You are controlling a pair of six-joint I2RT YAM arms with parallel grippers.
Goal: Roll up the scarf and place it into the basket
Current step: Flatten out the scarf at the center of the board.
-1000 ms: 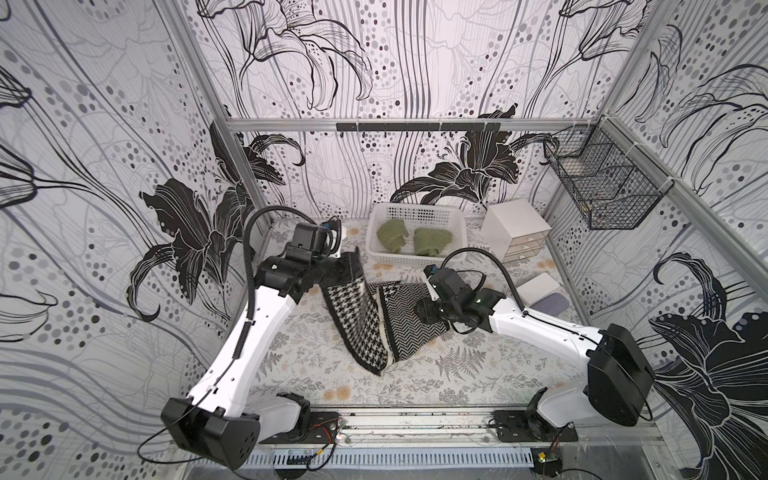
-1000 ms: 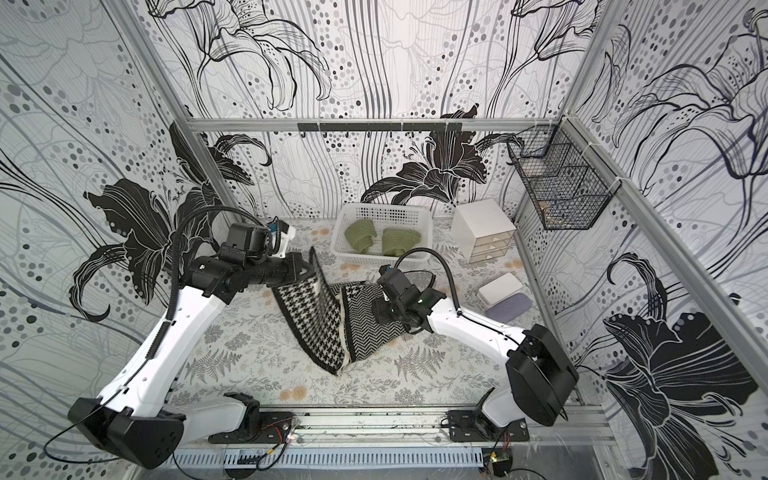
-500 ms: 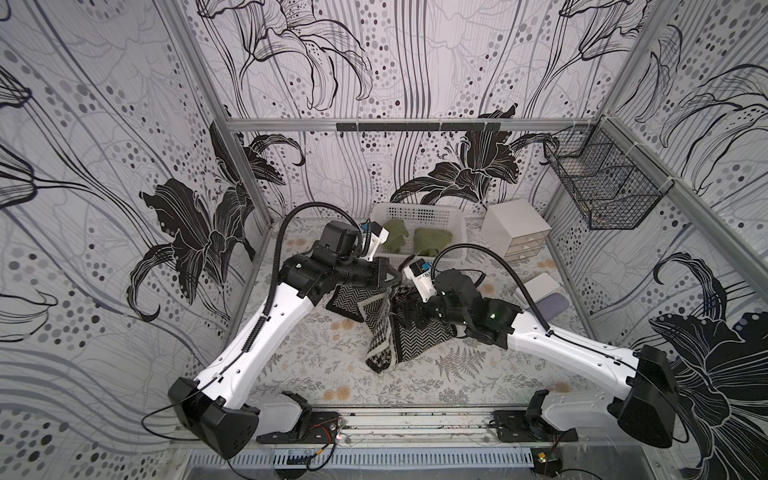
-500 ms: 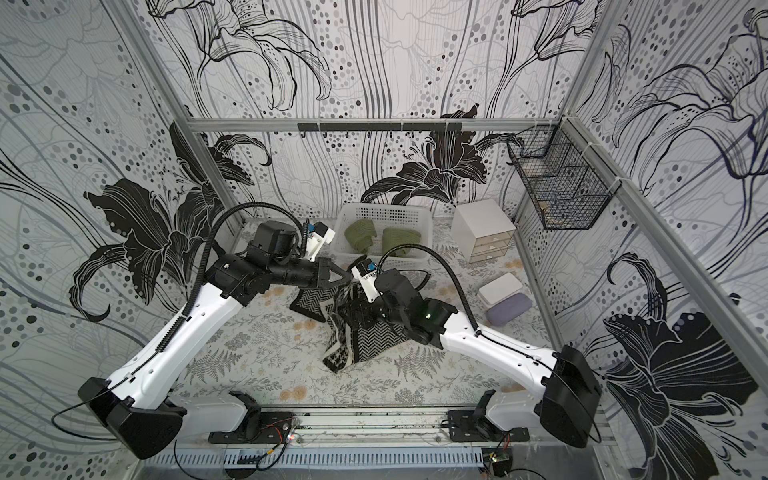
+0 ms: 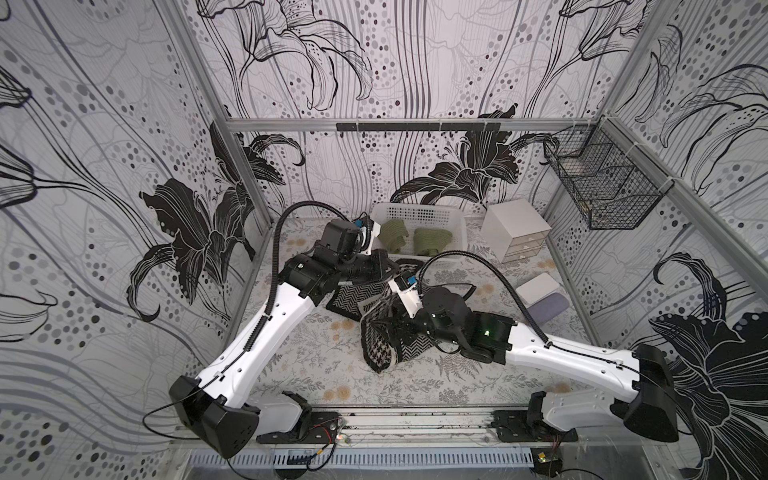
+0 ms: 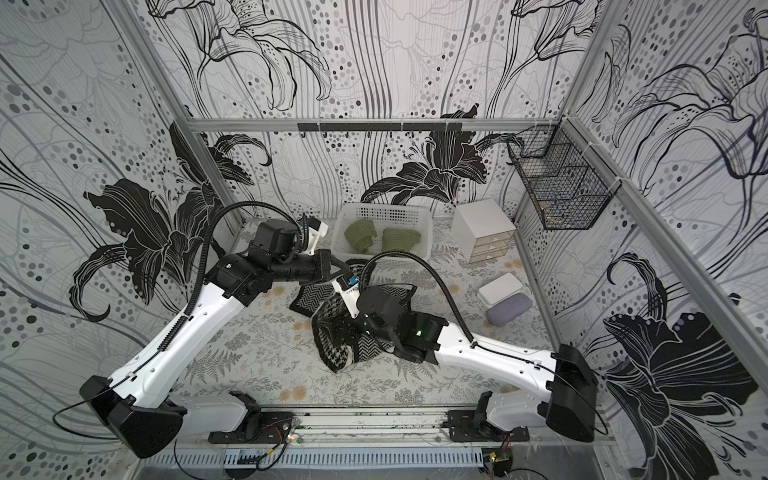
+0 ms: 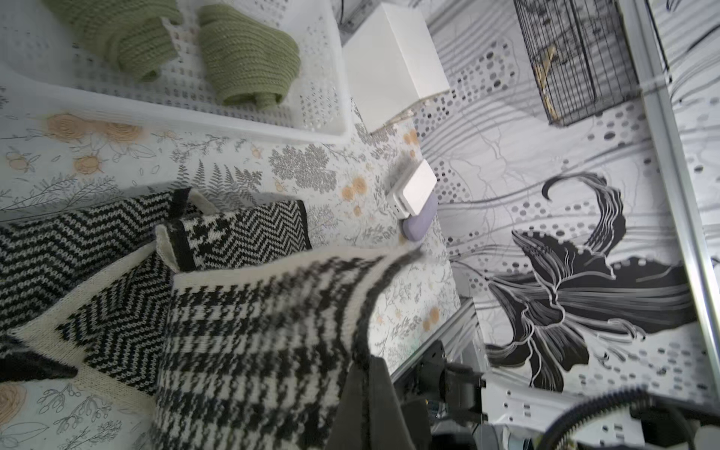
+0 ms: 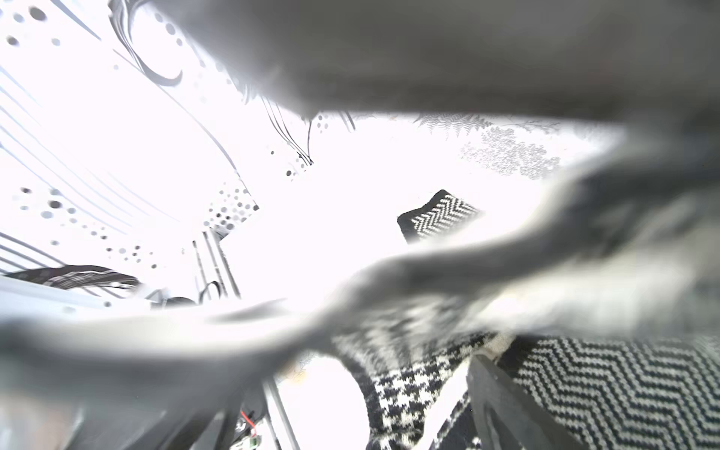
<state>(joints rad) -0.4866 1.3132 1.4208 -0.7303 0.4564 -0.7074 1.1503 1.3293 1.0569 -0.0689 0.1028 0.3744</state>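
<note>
Both my arms reach forward and inward. Left claw (image 5: pixel 392 270) pinched tight on scarf (image 5: pixel 382 353); right claw (image 5: pixel 384 327) low, jaws spread.

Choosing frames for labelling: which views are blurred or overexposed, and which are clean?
Right wrist view: background blown out to white, grey motion smear across the foreground, only a patch of scarf crisp. Left wrist view: the near houndstooth fold is blurred; basket and green rolls sharp. Both top views: sharp, evenly lit.

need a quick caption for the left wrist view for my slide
Loosely folded black-and-white scarf near the white basket, which holds two green knit rolls
</note>
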